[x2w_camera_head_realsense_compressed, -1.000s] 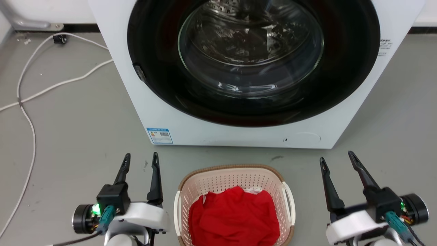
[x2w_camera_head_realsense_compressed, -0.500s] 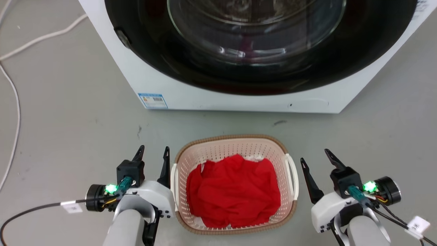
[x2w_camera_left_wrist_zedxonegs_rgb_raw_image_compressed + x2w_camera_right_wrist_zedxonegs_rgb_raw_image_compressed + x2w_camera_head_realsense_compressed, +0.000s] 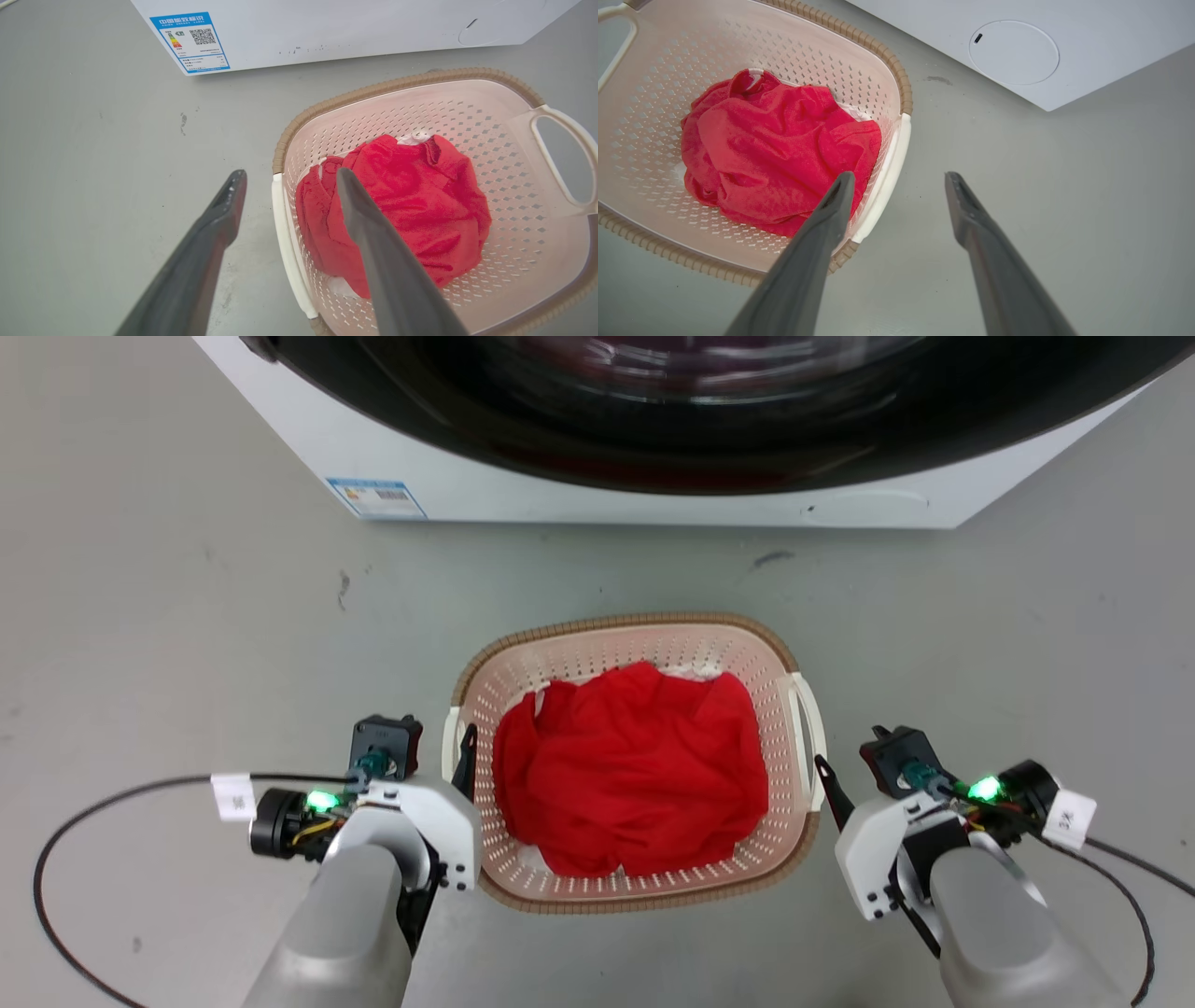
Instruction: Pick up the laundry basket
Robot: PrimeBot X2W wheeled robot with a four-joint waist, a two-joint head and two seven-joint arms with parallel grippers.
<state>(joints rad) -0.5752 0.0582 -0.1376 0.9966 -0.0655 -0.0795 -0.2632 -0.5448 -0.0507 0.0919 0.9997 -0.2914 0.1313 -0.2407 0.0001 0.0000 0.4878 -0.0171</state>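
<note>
The laundry basket (image 3: 635, 627) stands on the grey floor in front of the washing machine, with a red cloth (image 3: 635, 775) crumpled inside. My left gripper (image 3: 434, 742) is open at its left white handle (image 3: 286, 242). In the left wrist view, the left gripper (image 3: 287, 179) has one finger over the basket's inside and one over the floor outside. My right gripper (image 3: 854, 761) is open at the right white handle (image 3: 886, 172). In the right wrist view, the right gripper (image 3: 900, 179) straddles that handle the same way. Whether either touches the laundry basket (image 3: 397, 84) (image 3: 859, 37) I cannot tell.
The white washing machine (image 3: 597, 499) with its dark round door stands just beyond the basket; its front panel (image 3: 327, 28) (image 3: 1064, 28) is close. A black cable loops in the air beside my left arm, and another cable (image 3: 1139, 896) trails by my right arm.
The head camera has tilted down, so the machine and basket sit higher in view. Both grippers have come inward to the basket's side handles and point more steeply down.
</note>
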